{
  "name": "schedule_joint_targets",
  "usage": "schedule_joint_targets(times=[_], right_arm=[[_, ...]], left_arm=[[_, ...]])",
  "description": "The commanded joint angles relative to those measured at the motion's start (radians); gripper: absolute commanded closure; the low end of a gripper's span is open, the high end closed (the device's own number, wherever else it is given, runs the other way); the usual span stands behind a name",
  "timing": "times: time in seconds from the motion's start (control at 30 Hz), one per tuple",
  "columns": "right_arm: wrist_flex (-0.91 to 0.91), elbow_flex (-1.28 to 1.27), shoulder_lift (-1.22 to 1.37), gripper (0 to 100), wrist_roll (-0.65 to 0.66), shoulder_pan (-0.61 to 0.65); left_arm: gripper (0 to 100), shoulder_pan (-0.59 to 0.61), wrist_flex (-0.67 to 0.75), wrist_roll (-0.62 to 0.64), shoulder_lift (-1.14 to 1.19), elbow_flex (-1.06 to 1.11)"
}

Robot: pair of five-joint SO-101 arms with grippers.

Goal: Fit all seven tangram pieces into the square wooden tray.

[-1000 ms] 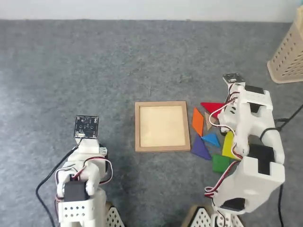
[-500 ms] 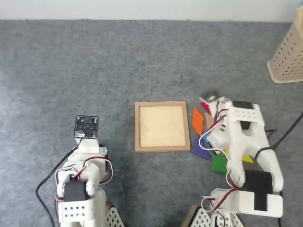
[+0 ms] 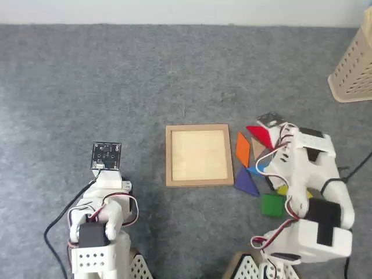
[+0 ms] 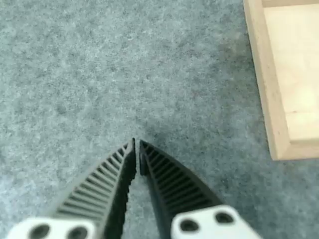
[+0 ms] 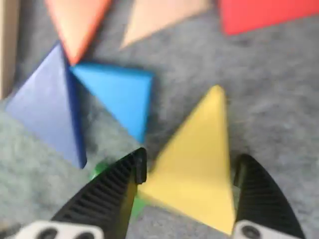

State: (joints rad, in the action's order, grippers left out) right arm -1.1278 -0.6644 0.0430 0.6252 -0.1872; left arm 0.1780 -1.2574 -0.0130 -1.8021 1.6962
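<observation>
Tray: the square wooden tray (image 3: 168, 155) lies mid-counter (image 3: 104, 75); its recess is bare.
Progress: judged at the very start. None of the seven pieces is fitted, so all seven are left to place.
Pieces: all are clustered on the counter just beside the tray's right edge: an orange piece (image 3: 242, 149), a red triangle (image 3: 260, 133), a light blue triangle (image 3: 259, 171), a purple triangle (image 3: 245, 183), a green square (image 3: 271, 204), a pale tan triangle (image 5: 159, 15) and a yellow triangle (image 5: 207, 129).
Right gripper (image 5: 189, 164): wide open and holding nothing. It is low over the cluster with one jaw on either side of the yellow triangle's broad end. Whether a jaw touches the piece cannot be told.
Left gripper (image 4: 135, 147): jaws closed together on nothing. It is over bare counter near a tray corner, well apart from the pieces.
Step in hand: probably a grasp of the yellow triangle, which lies flat between the right gripper's jaws.
</observation>
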Motion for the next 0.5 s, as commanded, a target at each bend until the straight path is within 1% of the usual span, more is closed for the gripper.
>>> schedule_joint_targets(times=[0.0,0.07,0.13,0.2,0.27,0.37,0.47], right_arm=[[0.033,0.072,0.039,70.0,-0.106,-0.097],[0.033,0.106,0.039,75.0,-0.143,-0.125],[0.033,0.133,0.035,83.6,-0.166,-0.143],[0.025,0.153,0.031,92.0,-0.180,-0.151],[0.024,0.166,0.031,97.1,-0.180,-0.154],[0.024,0.196,0.030,96.2,-0.233,-0.165],[-0.002,0.262,0.030,95.1,-0.308,-0.213]], left_arm=[[99,0.000,-0.005,0.009,-0.017,-0.012],[99,0.000,-0.005,0.009,-0.017,-0.012],[99,0.000,-0.005,0.009,-0.017,-0.012],[99,0.000,-0.005,0.009,-0.017,-0.012],[99,0.000,-0.005,0.009,-0.017,-0.012],[99,0.000,-0.005,0.009,-0.017,-0.012],[99,0.002,-0.005,0.009,-0.017,-0.012]])
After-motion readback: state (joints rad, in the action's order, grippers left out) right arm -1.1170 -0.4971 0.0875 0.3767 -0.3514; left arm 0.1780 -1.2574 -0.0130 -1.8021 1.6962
